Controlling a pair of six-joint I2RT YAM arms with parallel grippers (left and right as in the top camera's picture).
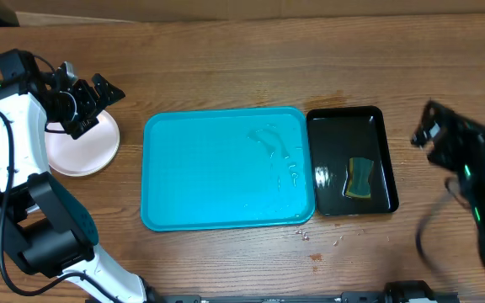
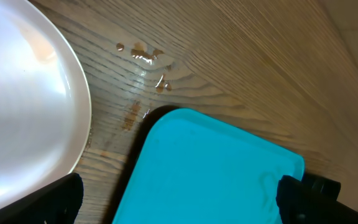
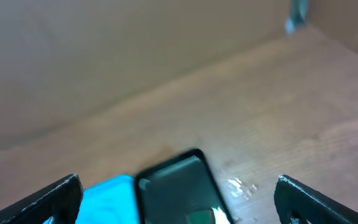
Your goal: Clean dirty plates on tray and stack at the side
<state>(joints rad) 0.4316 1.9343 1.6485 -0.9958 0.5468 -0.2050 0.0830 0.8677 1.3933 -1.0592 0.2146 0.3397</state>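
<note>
The turquoise tray [image 1: 226,168] lies in the middle of the table with no plates on it, only water streaks near its right side. It also shows in the left wrist view [image 2: 210,168] and the right wrist view [image 3: 107,199]. White plates [image 1: 81,145] sit in a stack left of the tray, seen close in the left wrist view [image 2: 23,106]. My left gripper [image 1: 91,103] is open and empty, just above the stack's far edge. My right gripper [image 1: 432,135] is open and empty, raised at the right of the table and blurred.
A smaller black tray [image 1: 352,118] lies against the turquoise tray's right side and holds a green-and-yellow sponge [image 1: 360,178]. It shows in the right wrist view [image 3: 173,186]. Water drops [image 3: 241,185] lie on the wood [image 2: 148,56] near the plates and just in front of the black tray.
</note>
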